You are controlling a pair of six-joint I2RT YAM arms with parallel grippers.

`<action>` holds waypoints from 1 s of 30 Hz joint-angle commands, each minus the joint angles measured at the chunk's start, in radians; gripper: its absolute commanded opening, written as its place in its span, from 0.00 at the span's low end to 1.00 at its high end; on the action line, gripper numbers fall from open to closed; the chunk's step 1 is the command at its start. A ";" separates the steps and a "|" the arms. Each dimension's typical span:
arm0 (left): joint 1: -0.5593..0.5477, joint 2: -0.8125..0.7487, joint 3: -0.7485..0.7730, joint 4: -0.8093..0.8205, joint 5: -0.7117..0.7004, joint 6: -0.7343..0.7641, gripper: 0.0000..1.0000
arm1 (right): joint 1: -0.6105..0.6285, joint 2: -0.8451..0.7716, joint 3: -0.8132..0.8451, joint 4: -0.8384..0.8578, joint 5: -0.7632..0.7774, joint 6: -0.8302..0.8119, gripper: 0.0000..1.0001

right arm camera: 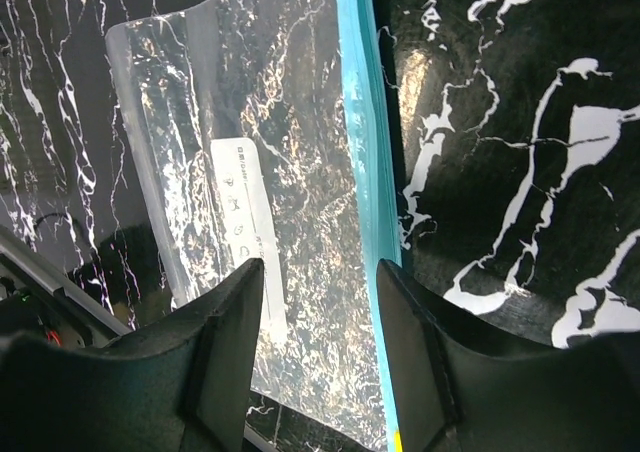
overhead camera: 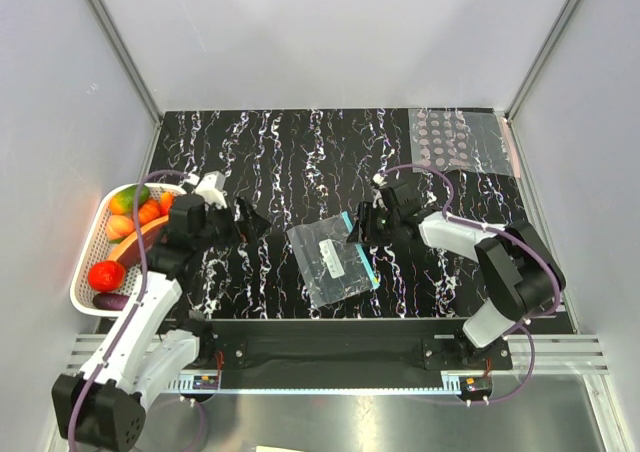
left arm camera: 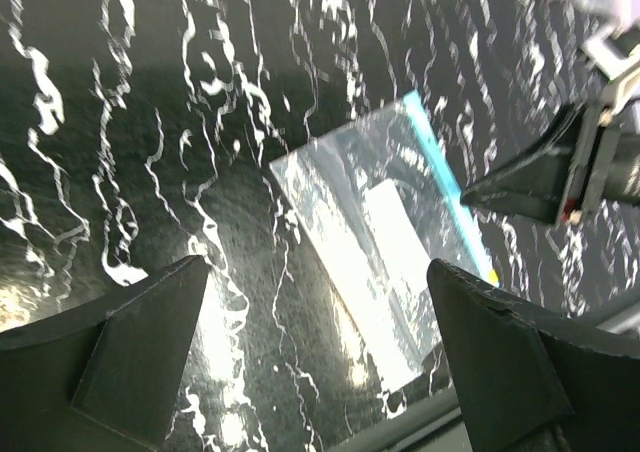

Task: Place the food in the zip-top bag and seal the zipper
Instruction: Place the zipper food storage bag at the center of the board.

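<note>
Top external: the zip-top bag (overhead camera: 330, 260) lies flat mid-table between both arms, with the zipper (overhead camera: 368, 262) along its right edge. The food (overhead camera: 148, 212) sits in the white basket (overhead camera: 88, 247) far left, well apart from the bag.

Left wrist: the left gripper (left arm camera: 315, 272) is spread wide and empty, bag ahead on the table.

Right wrist: the right gripper (right arm camera: 320, 272) is partway open over the bag, one finger just beside the zipper, nothing clamped.
</note>
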 commanded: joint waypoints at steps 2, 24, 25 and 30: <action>-0.045 0.057 0.053 -0.003 0.035 0.021 0.98 | -0.005 0.028 -0.006 0.075 -0.037 -0.023 0.56; -0.453 0.188 -0.080 0.240 -0.125 -0.309 0.71 | -0.036 0.024 -0.063 0.136 -0.090 -0.018 0.55; -0.467 0.211 -0.075 0.249 -0.137 -0.315 0.71 | -0.037 0.022 -0.068 0.145 -0.110 -0.018 0.55; -0.487 0.276 -0.075 0.300 -0.186 -0.330 0.69 | -0.036 0.008 -0.084 0.173 -0.187 -0.004 0.48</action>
